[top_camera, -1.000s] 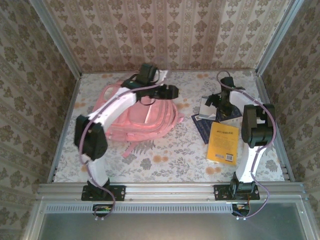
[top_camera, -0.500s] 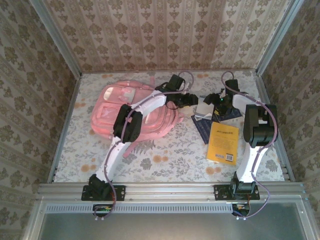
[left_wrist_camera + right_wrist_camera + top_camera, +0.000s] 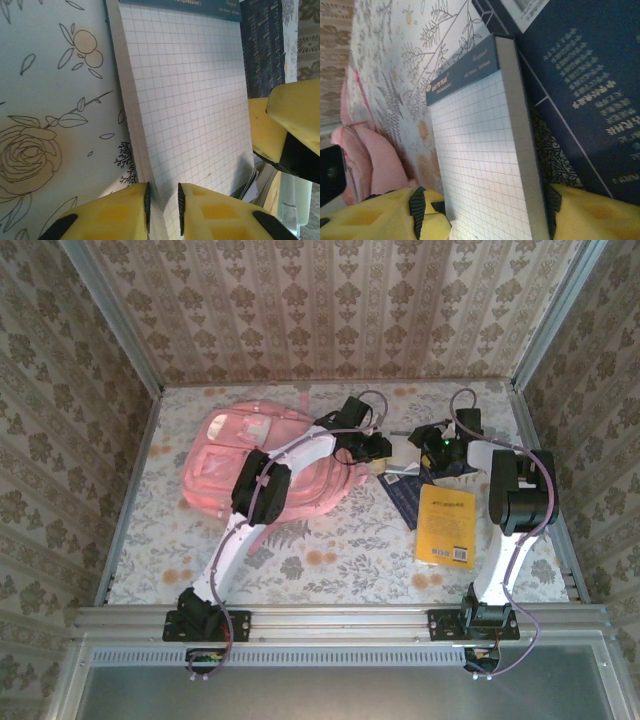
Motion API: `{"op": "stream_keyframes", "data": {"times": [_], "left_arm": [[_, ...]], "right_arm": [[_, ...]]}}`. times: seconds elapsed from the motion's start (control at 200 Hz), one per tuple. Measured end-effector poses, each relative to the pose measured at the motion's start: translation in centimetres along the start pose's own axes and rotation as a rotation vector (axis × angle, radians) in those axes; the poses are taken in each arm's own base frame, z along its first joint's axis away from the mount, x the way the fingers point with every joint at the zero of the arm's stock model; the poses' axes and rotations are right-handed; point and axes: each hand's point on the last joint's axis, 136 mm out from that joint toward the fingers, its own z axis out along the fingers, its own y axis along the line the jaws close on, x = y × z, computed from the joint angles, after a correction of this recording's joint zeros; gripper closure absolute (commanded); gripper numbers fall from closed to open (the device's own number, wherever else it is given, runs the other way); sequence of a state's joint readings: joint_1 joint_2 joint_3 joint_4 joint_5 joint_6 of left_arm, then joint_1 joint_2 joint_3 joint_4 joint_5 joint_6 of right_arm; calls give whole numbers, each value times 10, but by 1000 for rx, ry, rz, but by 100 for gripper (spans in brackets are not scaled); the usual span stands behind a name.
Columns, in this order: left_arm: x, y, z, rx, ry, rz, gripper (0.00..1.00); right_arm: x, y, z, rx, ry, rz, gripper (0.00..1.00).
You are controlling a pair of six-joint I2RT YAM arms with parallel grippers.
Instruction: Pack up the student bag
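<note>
Handover, it seems: right gripper (image 3: 490,205) is closing on notepad (image 3: 480,150) beside bag (image 3: 220,460), left gripper (image 3: 163,200) is at its edge; right should release later.

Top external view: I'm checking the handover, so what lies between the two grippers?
A grid notepad spans the gap between the left gripper and right gripper; the left wrist view shows both grippers at its edges.
</note>
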State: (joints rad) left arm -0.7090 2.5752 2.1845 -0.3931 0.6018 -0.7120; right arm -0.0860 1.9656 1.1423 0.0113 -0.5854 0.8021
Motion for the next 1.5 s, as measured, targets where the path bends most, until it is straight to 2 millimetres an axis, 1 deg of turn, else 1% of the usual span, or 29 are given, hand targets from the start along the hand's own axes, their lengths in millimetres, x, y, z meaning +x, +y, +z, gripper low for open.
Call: {"op": "stream_keyframes", "data": {"times": [0.085,0.185,0.265,0.35,0.43,0.525,0.61,0.67,0.7,0.78,0.875,0.94,1.04,1.13,1.185,1.245,1.295,1.315,1.36,1.425,1.5], "left_arm": [[0,0,0,7,5,-2,81],[0,1,-1,8,6,-7,82],[-1,2,-1,7,5,-10,82],[-2,4,-2,6,3,-13,82],[-3,6,-3,5,1,-16,77],[-3,8,-3,10,1,-16,68],[-1,6,-2,24,5,-9,57],[1,5,-5,28,9,-5,53],[2,3,-7,28,10,-1,51],[6,-1,-18,28,14,-4,45],[7,-13,-42,27,0,2,41],[1,-23,-65,25,-35,24,38],[-15,-46,-110,25,-116,74,36],[-27,-69,-152,30,-194,130,35],[-29,-81,-173,31,-230,160,34],[-28,-91,-190,30,-255,188,34],[-23,-99,-203,30,-270,208,32],[-22,-99,-206,29,-272,211,32],[-15,-101,-214,27,-273,216,30],[-4,-96,-225,17,-271,207,26],[8,-82,-240,10,-271,179,23]], "right_arm": [[1,1,1,-28,-3,19,41],[2,0,0,-38,-9,35,50],[5,-3,0,-38,-9,56,59],[9,-8,0,-30,-2,73,74],[11,-10,0,-27,2,86,86],[11,-2,-4,-51,5,72,93],[13,4,-6,-61,6,57,96],[15,5,-5,-57,12,53,98],[16,4,-5,-54,16,48,100],[18,7,-5,-46,26,30,100],[19,10,-11,-26,22,-3,100],[18,15,-17,-10,16,-33,100],[16,26,-28,-2,0,-84,100],[12,41,-36,-9,-21,-137,100],[11,50,-40,-17,-29,-162,100],[14,61,-43,-32,-31,-196,100],[21,72,-47,-48,-28,-222,100],[23,75,-48,-53,-29,-230,100],[32,89,-54,-82,-29,-265,100],[51,110,-64,-137,-19,-318,100],[78,140,-78,-233,15,-386,100]]}}
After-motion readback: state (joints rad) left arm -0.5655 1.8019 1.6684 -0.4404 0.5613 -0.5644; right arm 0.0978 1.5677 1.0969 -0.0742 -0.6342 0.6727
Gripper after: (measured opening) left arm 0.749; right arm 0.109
